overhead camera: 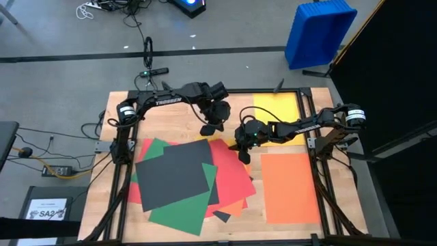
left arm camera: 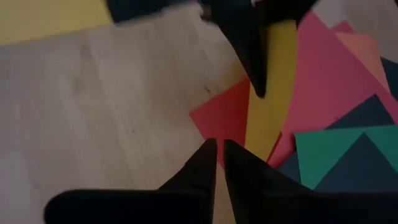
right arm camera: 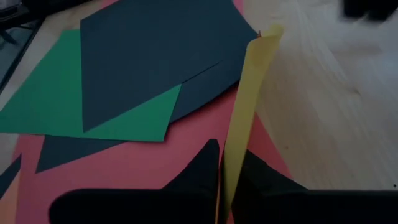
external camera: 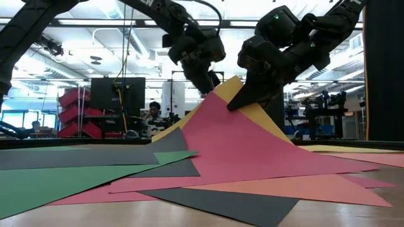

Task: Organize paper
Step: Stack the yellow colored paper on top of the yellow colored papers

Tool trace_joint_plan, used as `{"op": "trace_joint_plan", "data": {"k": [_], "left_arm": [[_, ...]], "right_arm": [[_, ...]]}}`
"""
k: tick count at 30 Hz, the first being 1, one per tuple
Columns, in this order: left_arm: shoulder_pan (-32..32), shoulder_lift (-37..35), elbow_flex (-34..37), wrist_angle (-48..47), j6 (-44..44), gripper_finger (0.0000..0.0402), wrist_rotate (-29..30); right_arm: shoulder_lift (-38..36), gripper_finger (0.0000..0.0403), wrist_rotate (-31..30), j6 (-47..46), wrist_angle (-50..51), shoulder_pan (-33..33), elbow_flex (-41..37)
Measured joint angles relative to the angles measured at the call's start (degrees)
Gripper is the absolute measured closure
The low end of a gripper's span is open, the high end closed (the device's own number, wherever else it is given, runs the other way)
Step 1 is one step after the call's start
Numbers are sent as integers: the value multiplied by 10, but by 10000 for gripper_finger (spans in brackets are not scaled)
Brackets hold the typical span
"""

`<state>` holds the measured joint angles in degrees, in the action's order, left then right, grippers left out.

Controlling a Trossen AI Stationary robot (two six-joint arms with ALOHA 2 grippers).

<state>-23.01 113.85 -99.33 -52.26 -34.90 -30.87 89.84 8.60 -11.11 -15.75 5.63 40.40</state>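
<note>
right claw (right arm camera: 219, 177) pinching yellow sheet (right arm camera: 249, 106) | red sheet (right arm camera: 137, 168) beneath

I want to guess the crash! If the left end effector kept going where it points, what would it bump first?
Probably the red sheet just beyond the left end effector, or the yellow sheet beside it; depth is unclear.

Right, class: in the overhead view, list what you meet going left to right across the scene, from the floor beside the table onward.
White SA2 sheet → green sheet → dark grey sheet → red sheet → right claw → lone orange sheet.
</note>
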Motion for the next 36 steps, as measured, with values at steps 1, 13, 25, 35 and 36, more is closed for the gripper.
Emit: {"op": "trace_joint_plan", "data": {"k": [1, 13, 25, 35, 36], "left_arm": [[-2, 0, -12, -7, 5, 375, 0], [42, 4, -36, -11, 45, 264, -5], [57, 5, 7, 94, 135, 224, 23], [58, 5, 21, 94, 142, 251, 8], [58, 5, 21, 95, 142, 255, -2]], "right_arm": [[0, 403, 0, -3, 0, 0, 0], [0, 403, -17, -9, -1, 0, 0], [0, 403, -17, -9, -15, 0, 0], [0, 403, -17, -9, -17, 0, 0], [0, 403, -17, -9, -17, 0, 0]]}}
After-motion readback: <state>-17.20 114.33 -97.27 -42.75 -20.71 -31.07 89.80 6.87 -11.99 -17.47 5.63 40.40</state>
